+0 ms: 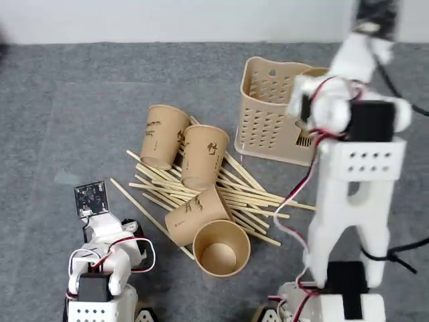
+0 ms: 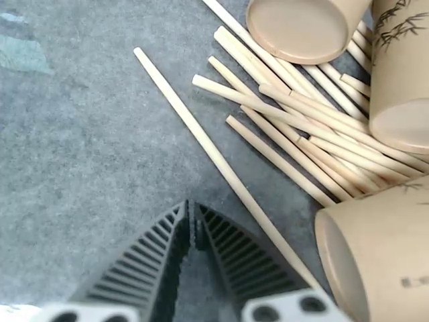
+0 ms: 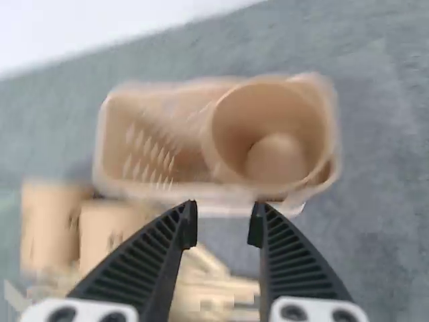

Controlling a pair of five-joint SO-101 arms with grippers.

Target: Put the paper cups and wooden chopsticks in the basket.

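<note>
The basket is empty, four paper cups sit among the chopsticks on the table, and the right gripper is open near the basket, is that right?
Not quite: the basket is not empty. The right wrist view shows one paper cup inside it. The rest holds: four cups among the chopsticks, right gripper open near the basket.

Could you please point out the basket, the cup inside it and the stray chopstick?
basket (image 1: 265, 121): high view, perforated front wall.
cup in the basket (image 3: 271, 151): right wrist view, inner bottom.
stray chopstick (image 2: 221, 163): left wrist view, mid-shaft.
</note>
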